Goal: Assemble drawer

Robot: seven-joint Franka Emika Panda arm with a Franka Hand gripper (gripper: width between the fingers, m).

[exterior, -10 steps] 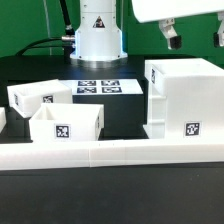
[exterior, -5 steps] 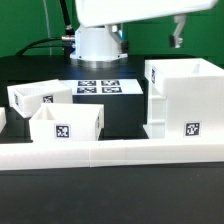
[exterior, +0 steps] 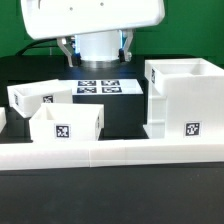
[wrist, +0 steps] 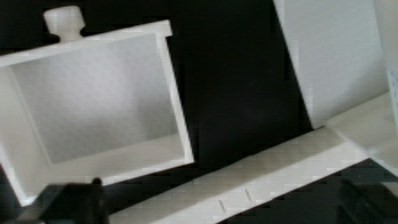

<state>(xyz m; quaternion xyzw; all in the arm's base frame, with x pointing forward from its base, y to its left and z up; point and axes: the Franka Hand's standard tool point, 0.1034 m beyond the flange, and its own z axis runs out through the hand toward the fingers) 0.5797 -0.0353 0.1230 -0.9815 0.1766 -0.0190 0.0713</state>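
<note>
The white boxy housing [exterior: 185, 98] stands at the exterior view's right, open side up, with a square tag on its front. Two small open-top trays sit at the left: one further back [exterior: 38, 95] and one nearer [exterior: 67, 122]. My gripper [exterior: 98, 52] hangs high above the middle of the table, open and empty, its fingers [exterior: 68, 52] wide apart. In the wrist view one tray [wrist: 98, 110] with a small knob lies below, the housing [wrist: 347, 60] is beside it, and the gripper [wrist: 217, 200] is over the low wall.
A long low white wall [exterior: 110, 152] runs along the front, in front of the trays and housing; it crosses the wrist view diagonally [wrist: 267, 175]. The marker board [exterior: 98, 87] lies flat behind the trays. The arm's white base [exterior: 97, 42] stands at the back.
The arm has swung from the upper right to the exterior view's left, and its white hand now fills the top middle. The trays and housing have not moved.
</note>
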